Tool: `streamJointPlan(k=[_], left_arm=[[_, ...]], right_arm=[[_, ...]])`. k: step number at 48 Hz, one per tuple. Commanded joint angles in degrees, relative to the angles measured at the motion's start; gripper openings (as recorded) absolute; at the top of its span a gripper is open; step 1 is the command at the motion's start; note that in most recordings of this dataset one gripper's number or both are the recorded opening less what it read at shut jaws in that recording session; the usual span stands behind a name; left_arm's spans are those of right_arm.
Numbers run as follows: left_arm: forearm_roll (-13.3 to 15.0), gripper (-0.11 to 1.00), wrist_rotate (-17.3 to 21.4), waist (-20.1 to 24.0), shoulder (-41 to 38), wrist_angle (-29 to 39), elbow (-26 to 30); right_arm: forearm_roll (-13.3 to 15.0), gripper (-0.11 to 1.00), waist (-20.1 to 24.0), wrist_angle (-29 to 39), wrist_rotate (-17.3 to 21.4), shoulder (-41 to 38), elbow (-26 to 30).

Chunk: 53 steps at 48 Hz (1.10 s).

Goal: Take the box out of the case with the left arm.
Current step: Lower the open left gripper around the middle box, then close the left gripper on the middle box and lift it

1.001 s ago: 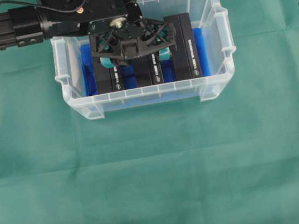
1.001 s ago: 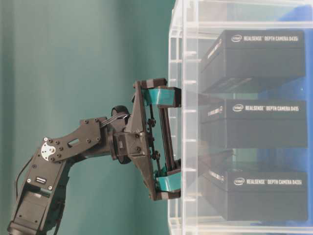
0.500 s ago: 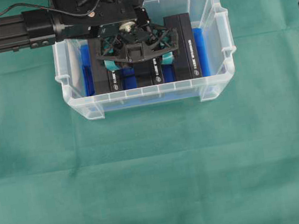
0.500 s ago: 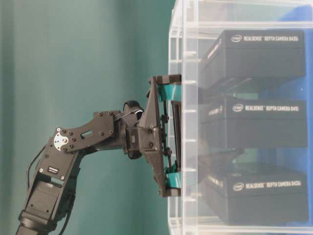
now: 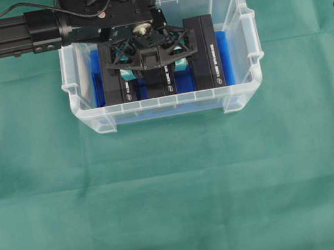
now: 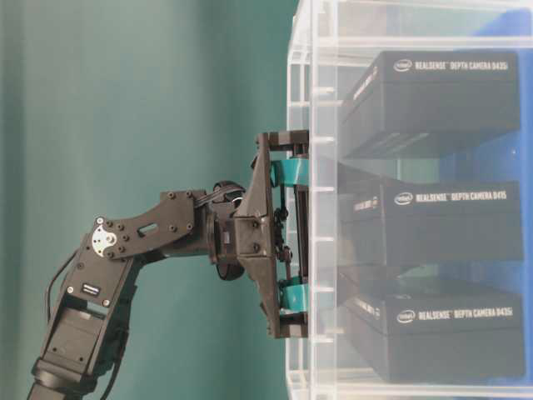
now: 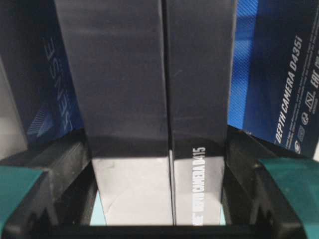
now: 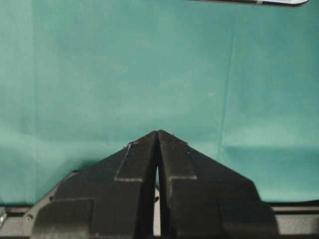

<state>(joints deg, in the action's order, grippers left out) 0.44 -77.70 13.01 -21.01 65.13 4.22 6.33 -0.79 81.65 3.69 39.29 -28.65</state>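
The step in hand looks like the grasp. In the left wrist view, at the bottom of the frame, the left pincer [image 7: 159, 199] is straddling the middle box [image 7: 149, 89]. Its teal pads [image 7: 291, 184] are sitting at both lower corners, just beside the box's long sides. Whether they are pressing on it yet I cannot tell.

Overhead, the box [image 5: 159, 83] is standing on edge in the case [image 5: 168, 109] at the upper centre of the frame. A left box [image 5: 117, 88] and a right box [image 5: 206, 50] are flanking it, on the blue lining [image 5: 98, 78]. The case is resting on the green surface [image 5: 178, 199].

Next, the jaws need to be clamping firmly, then lifting straight up so neighbours are not dragged along.

At the far right edge, the right pincer [image 8: 157, 144] is idling with its jaws together, holding nothing.
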Motion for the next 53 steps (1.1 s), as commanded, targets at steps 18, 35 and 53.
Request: streamJointPlan(k=[18, 35, 53], left_arm=[[-0.2, 0.59, -0.1, 0.3, 1.4, 0.0, 1.6], [-0.1, 0.59, 0.1, 0.2, 3.9, 3.7, 3.8], [-0.1, 0.59, 1.2, 0.0, 4.0, 16.7, 15.8]], right_arm=[[1.4, 0.0, 0.0, -0.4, 0.1, 0.1, 0.6], [1.8, 0.0, 0.0, -0.4, 0.0, 0.0, 0.6], [1.8, 0.0, 0.0, -0.3, 0.1, 0.0, 0.6]])
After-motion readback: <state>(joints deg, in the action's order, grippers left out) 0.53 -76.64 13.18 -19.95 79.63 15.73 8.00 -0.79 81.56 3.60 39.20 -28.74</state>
